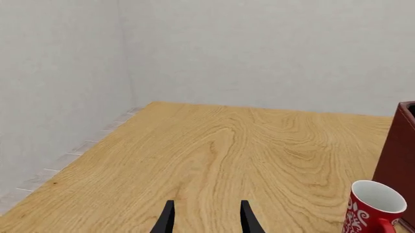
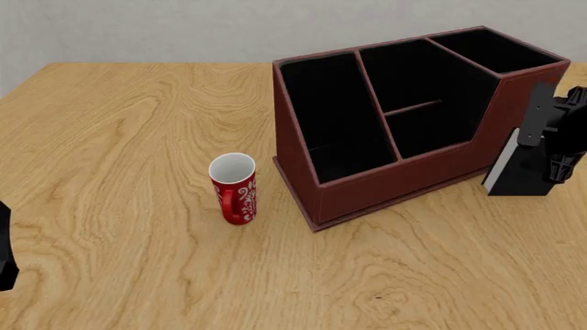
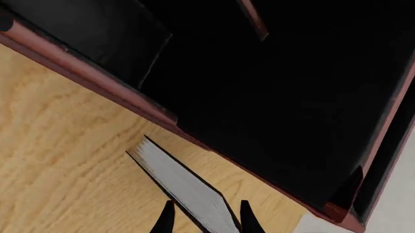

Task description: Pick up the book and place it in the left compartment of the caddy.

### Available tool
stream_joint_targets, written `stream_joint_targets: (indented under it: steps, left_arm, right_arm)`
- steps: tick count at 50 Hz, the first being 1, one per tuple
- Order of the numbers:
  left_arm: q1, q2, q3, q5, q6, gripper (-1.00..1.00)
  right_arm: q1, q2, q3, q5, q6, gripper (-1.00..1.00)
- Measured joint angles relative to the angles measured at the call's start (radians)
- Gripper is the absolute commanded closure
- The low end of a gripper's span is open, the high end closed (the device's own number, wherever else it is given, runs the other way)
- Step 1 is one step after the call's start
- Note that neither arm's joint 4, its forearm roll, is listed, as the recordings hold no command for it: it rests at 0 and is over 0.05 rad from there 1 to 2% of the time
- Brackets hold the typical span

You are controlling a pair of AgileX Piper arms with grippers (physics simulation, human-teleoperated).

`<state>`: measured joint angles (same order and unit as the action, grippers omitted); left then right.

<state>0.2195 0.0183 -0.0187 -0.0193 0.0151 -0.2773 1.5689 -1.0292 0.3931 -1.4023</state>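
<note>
Front view: right gripper (image 2: 548, 148) clamped on black book (image 2: 513, 172), upright beside caddy (image 2: 403, 175) right end. Grasp step. Next: lift, carry over to left compartment (image 2: 335, 117). Left gripper (image 1: 206, 218) parted, empty.

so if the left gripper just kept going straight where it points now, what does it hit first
Probably nothing but bare table: the left gripper points across open wood toward the far wall. The red mug and the caddy sit off to one side.
</note>
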Motion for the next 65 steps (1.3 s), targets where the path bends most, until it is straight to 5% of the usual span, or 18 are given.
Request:
stream_joint_targets:
  steps: [2, 3, 34, 65]
  left_arm:
    - [0.000, 0.001, 0.001, -0.002, 0.000, -1.00]
    - [0.000, 0.001, 0.001, -0.003, 0.000, -1.00]
    - [-0.004, -0.009, -0.006, 0.007, -0.010, -1.00]
    - [-0.034, -0.016, -0.035, 0.027, -0.053, -1.00]
  right_arm:
    - [0.000, 0.000, 0.001, -0.001, 0.002, -1.00]
    - [-0.001, -0.001, 0.001, -0.001, 0.003, 1.00]
    - [0.000, -0.104, 0.078, 0.052, 0.009, 1.00]
    - [0.011, -0.360, 0.243, 0.241, 0.000, 1.00]
